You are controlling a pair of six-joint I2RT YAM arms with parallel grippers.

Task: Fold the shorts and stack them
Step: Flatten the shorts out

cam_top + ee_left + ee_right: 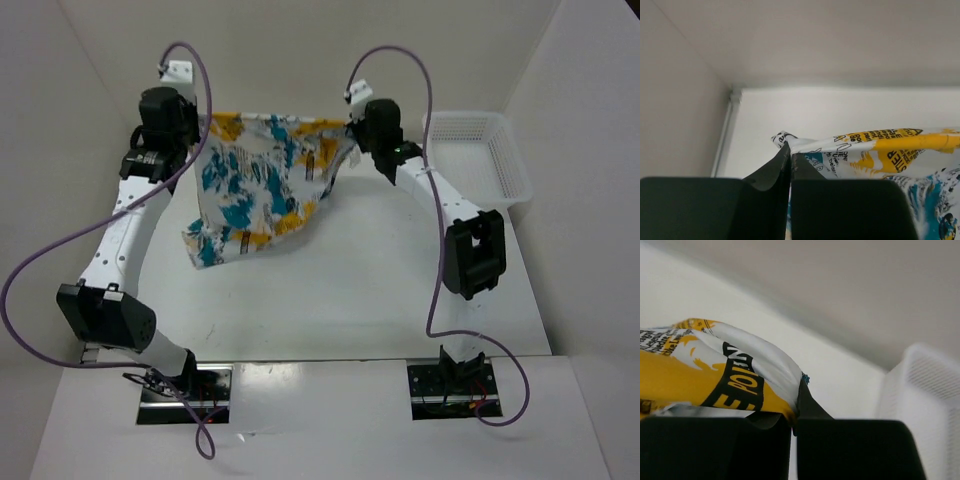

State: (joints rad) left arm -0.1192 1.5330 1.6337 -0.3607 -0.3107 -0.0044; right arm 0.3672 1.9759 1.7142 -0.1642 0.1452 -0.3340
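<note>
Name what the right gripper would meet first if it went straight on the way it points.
The shorts pinched in the right gripper; beyond them probably the back wall, with the basket off to one side.

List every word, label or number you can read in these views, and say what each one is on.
"POL": yellow capitals on a black band printed on the shorts, right wrist view; the rest of the word is unreadable.
Black lettering on their yellow patch, left wrist view: upside down, too small to read.
Print in the top view: too small to read.
Basket: no text seen.
</note>
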